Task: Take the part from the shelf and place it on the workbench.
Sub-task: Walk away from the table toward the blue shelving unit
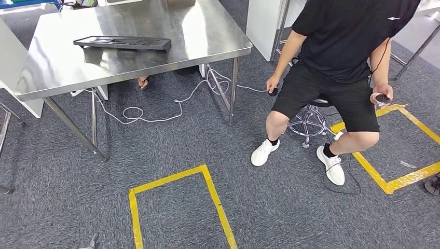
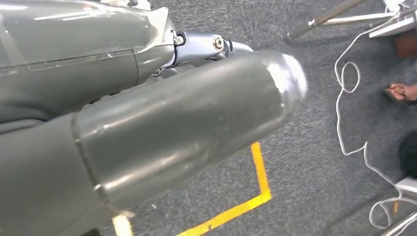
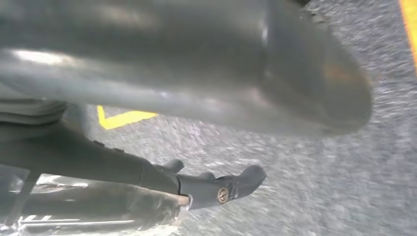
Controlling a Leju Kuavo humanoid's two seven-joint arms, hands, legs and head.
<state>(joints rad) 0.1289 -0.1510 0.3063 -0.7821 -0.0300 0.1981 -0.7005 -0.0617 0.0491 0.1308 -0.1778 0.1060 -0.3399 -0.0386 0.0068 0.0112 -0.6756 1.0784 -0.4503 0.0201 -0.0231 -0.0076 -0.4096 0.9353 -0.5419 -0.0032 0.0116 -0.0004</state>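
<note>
A flat black moulded part (image 1: 122, 42) lies on the steel workbench (image 1: 207, 36), near its front left side, with no hand near it. My left hand (image 2: 162, 128) hangs over the grey carpet, its thick grey thumb stretched out and a silver finger (image 2: 211, 44) beside it, holding nothing. My right hand (image 3: 206, 93) also hangs above the carpet with its thumb straight and a dark finger (image 3: 221, 189) extended, and nothing is in it.
A person in black (image 1: 337, 57) sits on a stool (image 1: 308, 122) right of the workbench, a small device in each hand. A white cable (image 1: 155, 111) trails under the table. Yellow tape squares (image 1: 207, 192) mark the carpet. Another person's foot (image 1: 143, 81) shows under the table.
</note>
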